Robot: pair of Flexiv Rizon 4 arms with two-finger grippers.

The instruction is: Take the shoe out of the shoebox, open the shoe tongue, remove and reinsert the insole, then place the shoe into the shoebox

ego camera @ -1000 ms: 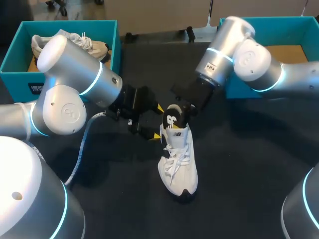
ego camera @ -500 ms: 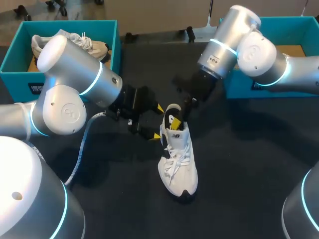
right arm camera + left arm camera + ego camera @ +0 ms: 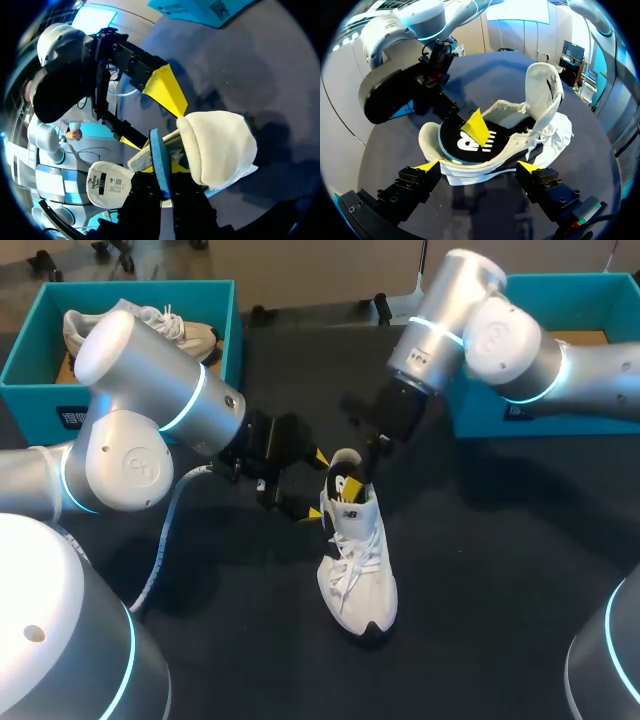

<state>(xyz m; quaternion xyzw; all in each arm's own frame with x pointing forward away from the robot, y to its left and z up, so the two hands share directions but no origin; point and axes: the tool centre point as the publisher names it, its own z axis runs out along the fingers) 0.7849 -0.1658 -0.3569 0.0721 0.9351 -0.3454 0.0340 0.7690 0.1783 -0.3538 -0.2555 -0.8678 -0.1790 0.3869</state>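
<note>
Insole work at the shoe's heel

The white shoe (image 3: 357,560) stands mid-desk, toe toward the near edge, tongue lifted. The right claw (image 3: 368,468) pinches the black insole (image 3: 345,483), which lies mostly inside the shoe opening. The left claw (image 3: 316,486) is spread, its tips flanking the heel. I cannot tell if this is removal or reinsertion. Either way, the next move probably needs the shoe braced.

Our left arm (image 3: 140,430) comes in from the left edge, elbow bulking at mid-left, wrist pointing right toward centre. Its left gripper (image 3: 312,486) is spread wide, yellow tips well apart, pinching nothing. Our right arm (image 3: 500,340) enters from the right edge, elbow at upper right, wrist angled down-left. Its right gripper (image 3: 362,475) points down near centre, fingers pinched on the insole (image 3: 159,150).
</note>
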